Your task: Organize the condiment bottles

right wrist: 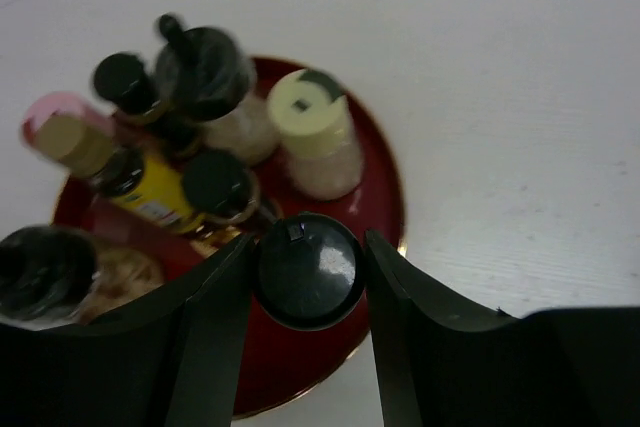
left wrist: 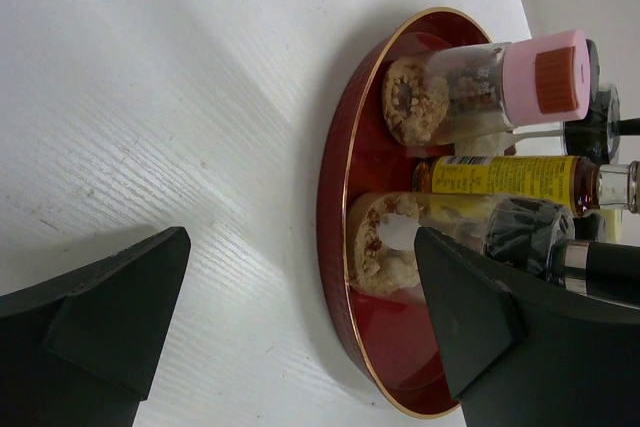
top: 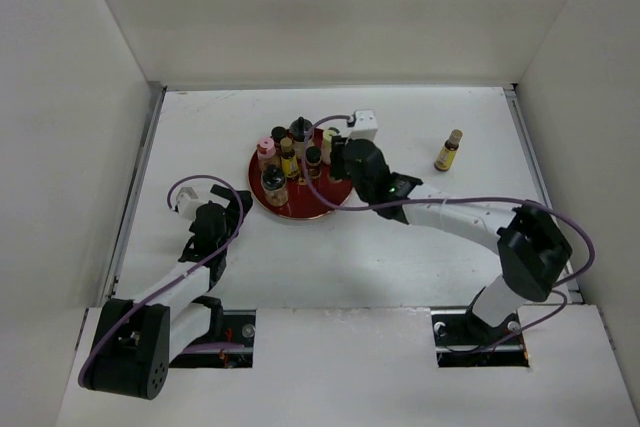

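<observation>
Bottles (top: 289, 159): most stand bunched on the red tray (top: 305, 213) mid-table. One lone bottle (top: 447, 151), tan cap and brown body, sits on the table (top: 400, 247) well off to the right. I read my right gripper (right wrist: 307, 242) as clamped on a black-cap bottle (right wrist: 306, 272) at the tray's rim. Left gripper (left wrist: 300, 247) gapes wide, low beside the tray, empty.

Condiment bottles (top: 288, 159) on tray (top: 292, 210), tan-capped bottle (top: 448, 151) apart
</observation>
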Tool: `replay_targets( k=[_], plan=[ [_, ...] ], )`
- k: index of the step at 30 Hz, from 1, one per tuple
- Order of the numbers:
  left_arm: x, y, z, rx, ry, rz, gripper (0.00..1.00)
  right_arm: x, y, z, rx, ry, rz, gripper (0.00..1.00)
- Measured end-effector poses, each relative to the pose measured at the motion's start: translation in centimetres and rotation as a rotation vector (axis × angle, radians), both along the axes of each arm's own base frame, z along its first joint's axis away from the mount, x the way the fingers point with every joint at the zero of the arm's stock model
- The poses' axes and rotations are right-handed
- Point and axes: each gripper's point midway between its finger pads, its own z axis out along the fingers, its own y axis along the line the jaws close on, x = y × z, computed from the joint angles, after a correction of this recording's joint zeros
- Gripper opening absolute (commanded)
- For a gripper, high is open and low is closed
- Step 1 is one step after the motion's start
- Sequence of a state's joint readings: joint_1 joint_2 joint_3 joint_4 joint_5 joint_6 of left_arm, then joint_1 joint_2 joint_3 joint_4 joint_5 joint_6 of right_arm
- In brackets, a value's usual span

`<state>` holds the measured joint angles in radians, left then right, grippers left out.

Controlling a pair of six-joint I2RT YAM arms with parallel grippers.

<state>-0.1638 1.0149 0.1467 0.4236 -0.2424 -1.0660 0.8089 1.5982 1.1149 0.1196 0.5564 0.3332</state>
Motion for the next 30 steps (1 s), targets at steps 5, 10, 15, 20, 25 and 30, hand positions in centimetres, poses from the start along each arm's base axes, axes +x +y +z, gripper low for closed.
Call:
replay_targets(
  k=[5, 10, 15, 20, 25, 30],
  plan=[
    [0.0, 0.0, 0.0, 0.000, 0.000, -0.001, 1.00, -3.6, 5.9, -1.1, 0.002, 0.007, 0.140, 0.39],
    [0.0, 0.0, 0.1, -0.001, -0.004, -0.001, 1.00, -4.2, 9.5, -4.1, -0.034, 0.035, 0.194, 0.39],
    [0.0, -0.1, 0.2, -0.003, -0.006, -0.004, 1.00, -4.3, 10.6, -6.7, -0.088, 0.047, 0.202, 0.40],
    [0.0, -0.1, 0.4, -0.005, -0.013, -0.007, 1.00, -4.3, 10.8, -6.5, -0.107, 0.017, 0.188, 0.48],
    [0.0, -0.2, 0.4, -0.006, -0.014, -0.008, 1.00, -4.3, 11.0, -6.1, -0.090, 0.001, 0.179, 0.66],
    [0.1, -0.2, 0.6, -0.007, -0.021, -0.009, 1.00, -4.4, 10.7, -6.7, -0.096, 0.004, 0.174, 0.70]
  ],
)
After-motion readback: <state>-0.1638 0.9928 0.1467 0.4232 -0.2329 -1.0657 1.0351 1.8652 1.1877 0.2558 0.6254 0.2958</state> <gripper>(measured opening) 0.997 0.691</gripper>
